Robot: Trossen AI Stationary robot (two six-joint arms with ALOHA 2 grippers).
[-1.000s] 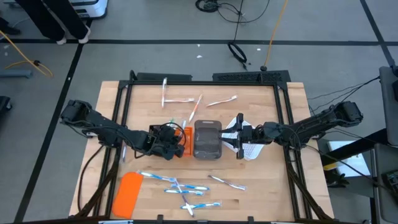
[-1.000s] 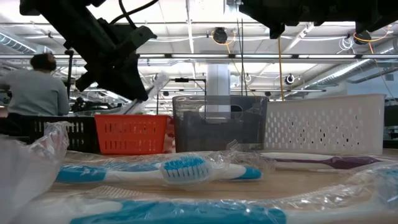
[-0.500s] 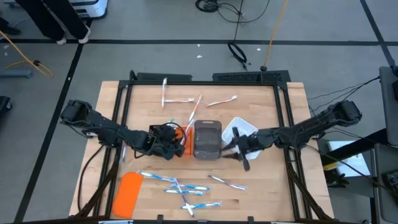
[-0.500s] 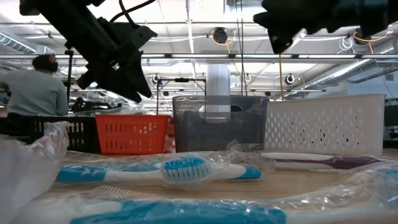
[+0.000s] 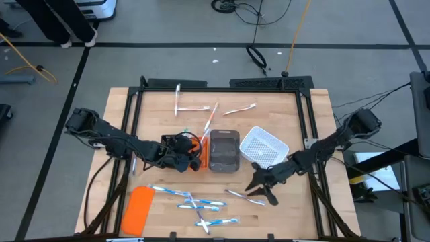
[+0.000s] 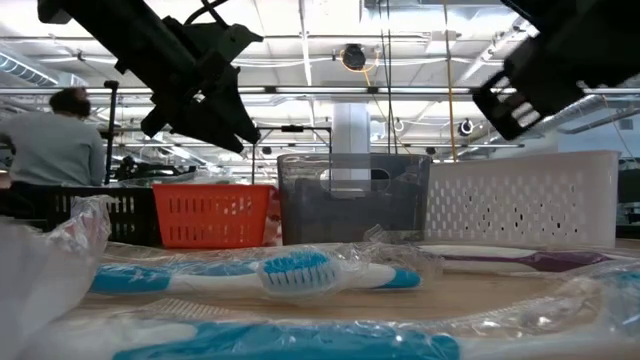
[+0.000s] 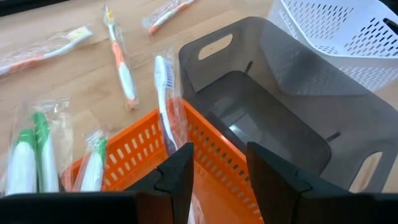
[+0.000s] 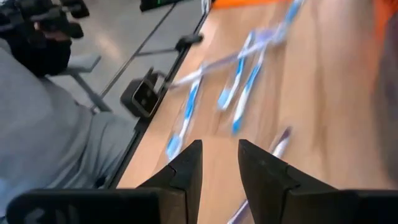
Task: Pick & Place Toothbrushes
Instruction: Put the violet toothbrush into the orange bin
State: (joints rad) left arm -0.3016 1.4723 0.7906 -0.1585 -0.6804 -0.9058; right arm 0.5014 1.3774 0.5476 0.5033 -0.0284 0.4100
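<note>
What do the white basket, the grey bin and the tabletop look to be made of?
White basket: probably moulded plastic, matte, with rows of punched slots. Grey bin: smoky translucent plastic, glossy, since light glints on its floor and its walls show through. Tabletop: pale wood, apparently jointed planks, with visible grain and seams.

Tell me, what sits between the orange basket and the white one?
A grey bin sits between the orange basket and the white basket, shown in the high view.
</note>
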